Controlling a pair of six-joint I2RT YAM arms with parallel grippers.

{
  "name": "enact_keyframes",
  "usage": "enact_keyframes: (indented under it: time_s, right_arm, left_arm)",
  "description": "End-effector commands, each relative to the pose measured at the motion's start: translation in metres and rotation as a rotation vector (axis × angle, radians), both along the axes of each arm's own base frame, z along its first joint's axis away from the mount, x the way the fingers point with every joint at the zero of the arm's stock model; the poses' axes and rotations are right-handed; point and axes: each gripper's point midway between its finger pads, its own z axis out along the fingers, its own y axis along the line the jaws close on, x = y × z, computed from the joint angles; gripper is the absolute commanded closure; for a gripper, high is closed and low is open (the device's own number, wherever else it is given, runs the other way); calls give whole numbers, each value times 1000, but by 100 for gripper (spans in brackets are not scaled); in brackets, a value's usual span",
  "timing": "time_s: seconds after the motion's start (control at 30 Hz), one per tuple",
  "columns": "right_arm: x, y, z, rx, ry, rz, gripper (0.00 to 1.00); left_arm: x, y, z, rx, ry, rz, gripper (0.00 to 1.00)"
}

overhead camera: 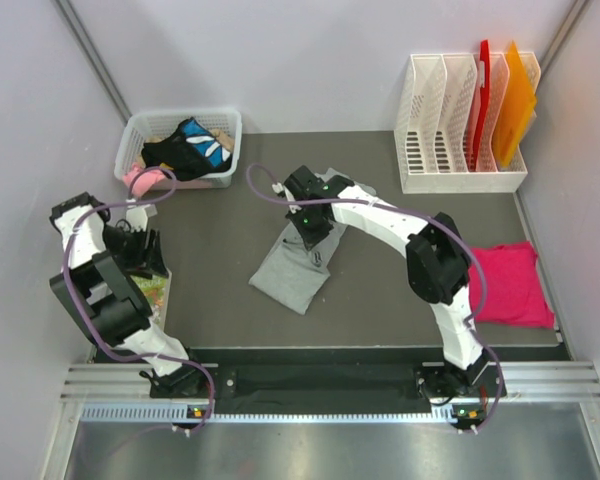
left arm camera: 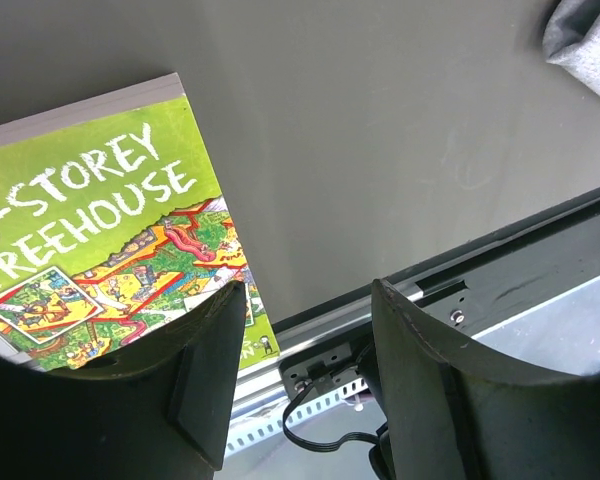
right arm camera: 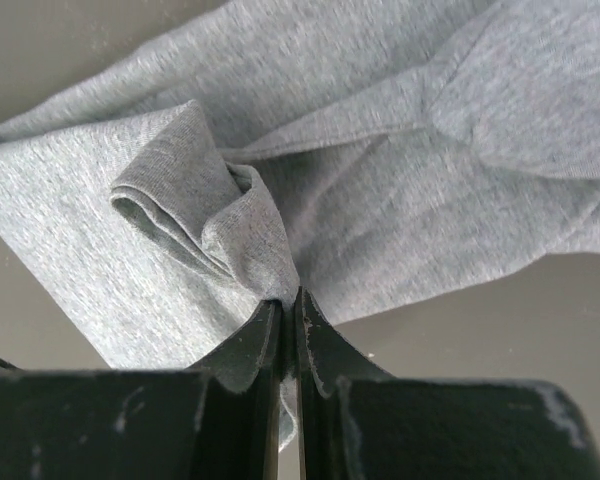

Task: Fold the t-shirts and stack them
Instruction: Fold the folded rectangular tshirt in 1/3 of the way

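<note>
The light heather-grey t-shirt (overhead camera: 292,272) lies partly folded in the middle of the mat. My right gripper (overhead camera: 311,228) sits over its far part. In the right wrist view this gripper (right arm camera: 290,298) is shut on a bunched fold of the grey t-shirt (right arm camera: 380,160), and cloth shows between the fingers. The magenta-pink t-shirt (overhead camera: 510,285) lies folded flat at the right edge. My left gripper (overhead camera: 143,254) hangs at the left side over a book, away from both shirts. Its jaws (left arm camera: 310,292) stand open and hold nothing. A corner of the grey t-shirt (left arm camera: 586,40) shows at the top right of the left wrist view.
A green picture book (left arm camera: 110,240) lies at the near left by the table rail (left arm camera: 500,270). A clear basket (overhead camera: 138,128) of clothes stands at the back left, pink cloth (overhead camera: 145,180) hanging out. A white file rack (overhead camera: 450,170) at the back right holds red and orange folders (overhead camera: 515,95).
</note>
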Motion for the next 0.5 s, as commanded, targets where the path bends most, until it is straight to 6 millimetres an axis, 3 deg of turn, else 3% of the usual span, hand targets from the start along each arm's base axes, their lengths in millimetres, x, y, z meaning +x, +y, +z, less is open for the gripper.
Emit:
enact_keyframes:
  time_s: [0.0,0.13,0.27,0.37,0.43,0.47]
  right_arm:
    - [16,19,9,82,-30,33,98]
    - [14,41,20,128,-37,66,99]
    - [7,45,15,102,-41,76,98]
    - [12,40,11,70,-60,53,91]
    - [18,40,12,66,-77,42,71]
    - [24,37,14,54,-101,26,66]
  left_arm:
    - [-20,-16,14,-25,33,-13,42]
    - [-21,-17,15,-27,29,-17,42]
    - [-21,-20,16,-41,27,-29,41]
    - [-23,-21,16,-42,28,-41,41]
    - [-25,-23,16,-46,29,-48,41]
    - [-27,-23,16,-48,34,-53,41]
